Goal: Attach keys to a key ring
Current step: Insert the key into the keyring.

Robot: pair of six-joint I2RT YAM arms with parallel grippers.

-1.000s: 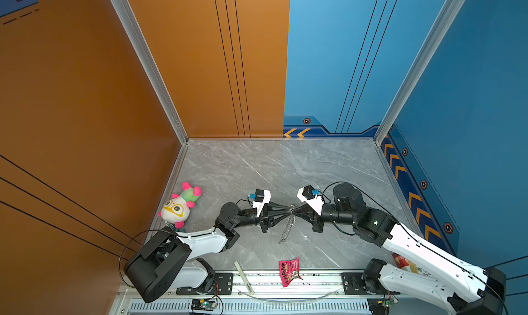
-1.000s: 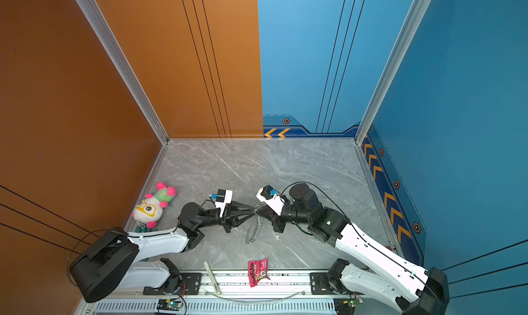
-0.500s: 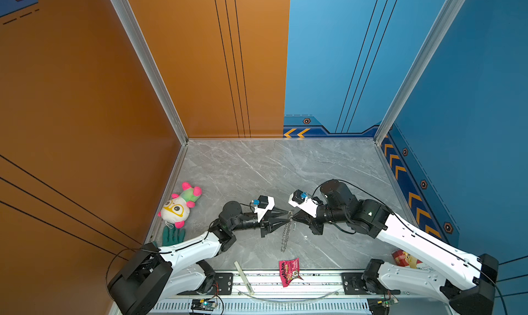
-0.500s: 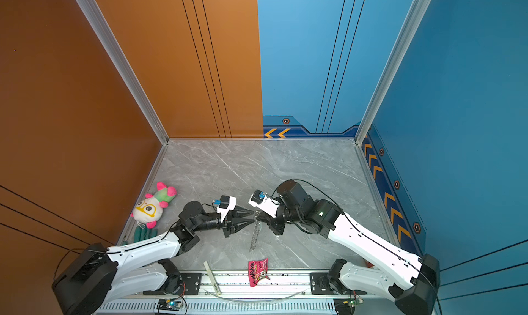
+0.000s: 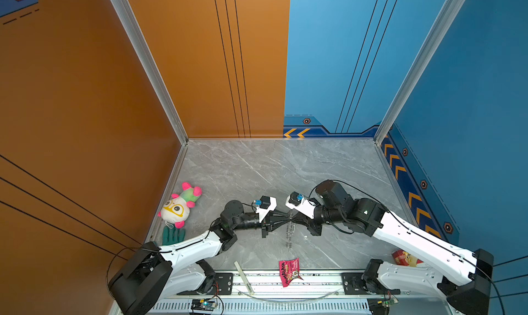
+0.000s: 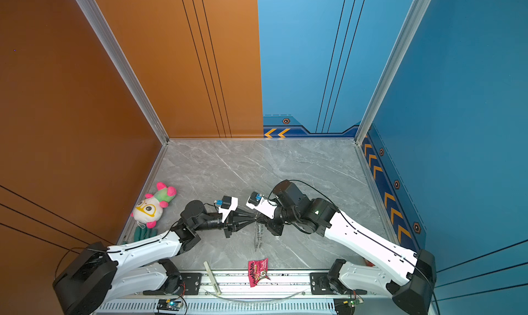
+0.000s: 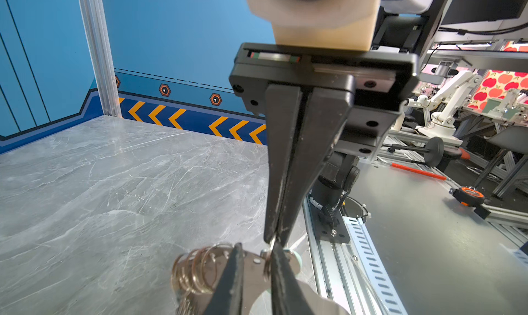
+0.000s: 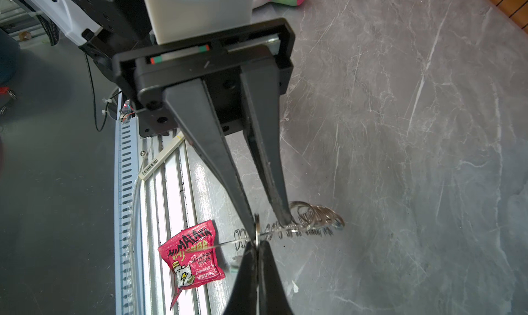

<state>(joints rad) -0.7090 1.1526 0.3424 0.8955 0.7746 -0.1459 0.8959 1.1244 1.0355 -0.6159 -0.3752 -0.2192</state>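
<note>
Both white arms reach in low from the near rail, forearms almost level, and meet tip to tip over the near middle of the grey marble counter (image 5: 271, 170). The left hand (image 5: 286, 217) points toward the right side and the right hand (image 5: 295, 219) toward the left, their black tapered fingers nearly touching.

The right hand's fingers are pressed together, pinching one small silver ring of the key ring (image 8: 314, 216), a flat beige-grey band edged with a chain of silver metal rings. In both top views the key ring hangs as a thin streak from the meeting point toward the counter; whether its lower end touches cannot be told.

The left hand's fingers (image 8: 275, 190) stand a narrow gap apart, tips among the rings just beside the right hand's tips; whether they clamp anything cannot be told. In the left wrist view the band lies behind those fingers, partly covered and cut off by the frame edge. A pale mint sliver (image 7: 298, 260) peeks out there; whether it belongs to a key's tag is unclear.

A white-and-pink plush toy (image 5: 180, 206) and a red snack sachet (image 5: 290, 270) lie well apart from the hands.
</note>
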